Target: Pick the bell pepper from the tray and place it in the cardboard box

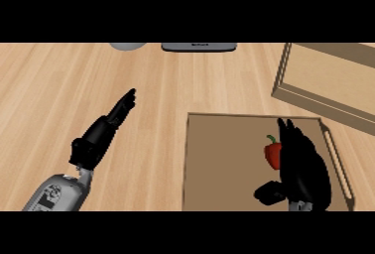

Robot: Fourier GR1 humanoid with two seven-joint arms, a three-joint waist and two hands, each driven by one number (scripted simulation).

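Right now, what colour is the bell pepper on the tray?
Red with a green stem, seen in the head view: the bell pepper lies beside the right hand.

A light wooden bench (pixel 147 74) fills the view, its grain running away from the camera under even, soft light. At the far edge sit a rounded grey object (pixel 128 46) and a flat dark grey item (pixel 199 47), possibly an appliance, both cut off.

A kitchen: wooden counter (pixel 183 84) with a tray (pixel 219 163) on it.
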